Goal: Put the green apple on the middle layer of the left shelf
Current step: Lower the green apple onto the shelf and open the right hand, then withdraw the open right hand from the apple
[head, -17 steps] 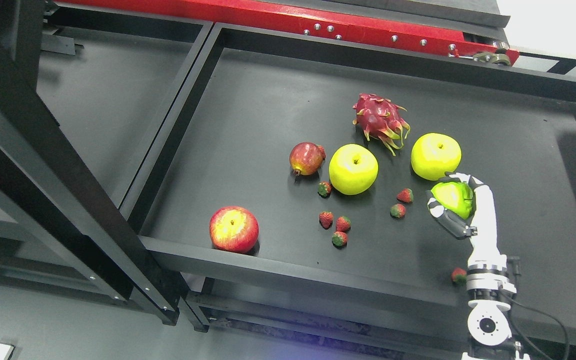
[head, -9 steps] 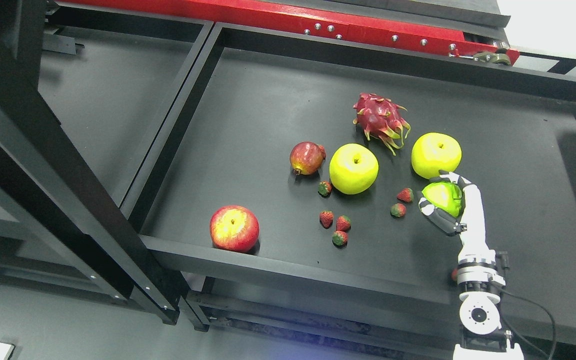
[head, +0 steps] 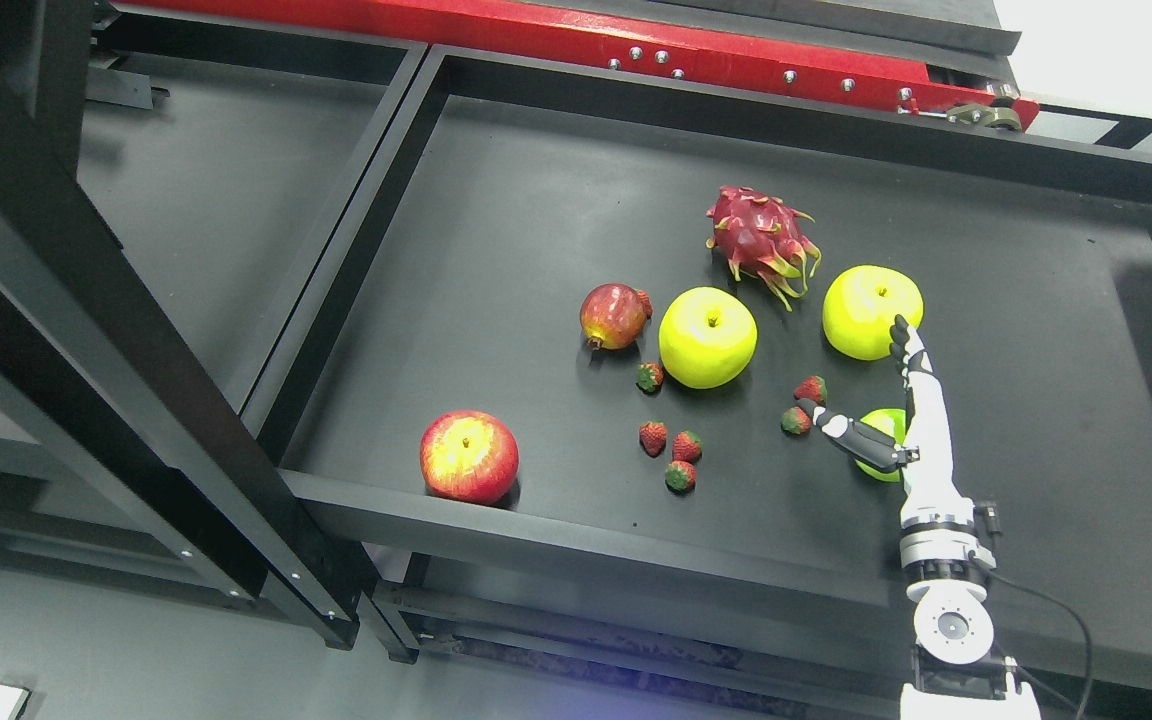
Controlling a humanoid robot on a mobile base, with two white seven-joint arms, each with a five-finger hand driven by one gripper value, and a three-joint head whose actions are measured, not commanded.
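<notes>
The green apple (head: 884, 422) rests on the black shelf board (head: 536, 200) near its front right, partly hidden behind my right hand. That right hand (head: 854, 368) stands open over it, with the thumb (head: 836, 427) stretched left across the apple and the fingers (head: 904, 345) pointing up toward a yellow apple. The hand grips nothing. My left arm does not show.
Two yellow apples (head: 707, 337) (head: 866, 305), a dragon fruit (head: 761, 235), a pomegranate (head: 614, 316), a red apple (head: 468, 456) and several strawberries (head: 677, 447) lie on the same board. A raised black rim (head: 576, 545) runs along the front. Another shelf bay (head: 216, 200) lies left, behind a black post (head: 86, 330).
My right hand has opened and let go of the green apple, which now sits lower on the board. The arm has shifted slightly left.
</notes>
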